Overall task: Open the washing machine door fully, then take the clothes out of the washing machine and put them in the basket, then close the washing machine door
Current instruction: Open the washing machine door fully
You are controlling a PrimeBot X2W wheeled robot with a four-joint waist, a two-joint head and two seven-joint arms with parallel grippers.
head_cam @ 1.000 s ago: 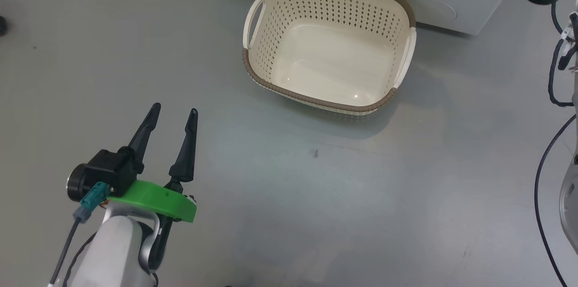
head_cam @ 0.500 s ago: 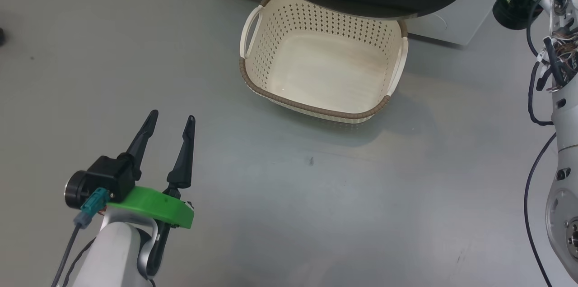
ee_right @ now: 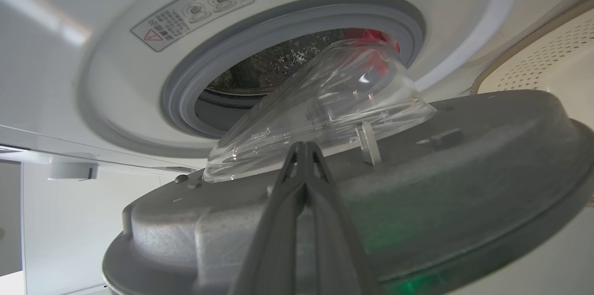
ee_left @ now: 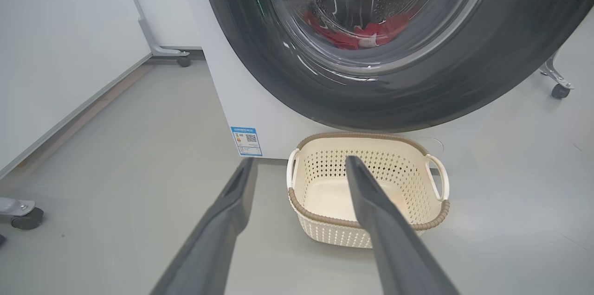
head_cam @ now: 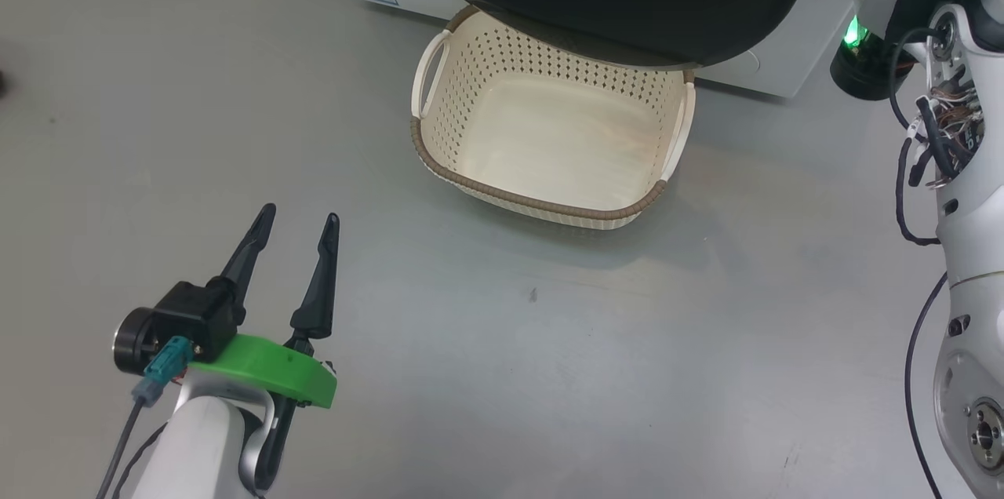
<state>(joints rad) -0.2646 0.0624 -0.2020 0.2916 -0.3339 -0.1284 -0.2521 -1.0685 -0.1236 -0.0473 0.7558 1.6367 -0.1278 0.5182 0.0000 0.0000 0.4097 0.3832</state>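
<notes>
Two grippers: left gripper (head_cam: 300, 214) spread, empty; right gripper (ee_right: 302, 146) closed.
Washing machine door (head_cam: 627, 12): likely stiff, heavy; push its rim.

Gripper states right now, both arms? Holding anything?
Left gripper: open, holding nothing.
Right gripper: shut, fingers pressed together with nothing between them, tips at the inner side of the washing machine door.

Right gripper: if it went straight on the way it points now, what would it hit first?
Most likely the clear glass bowl of the washing machine door: the right gripper, jaws shut, points across the door's grey inner face at the bowl's base. The gap is unclear.
</notes>
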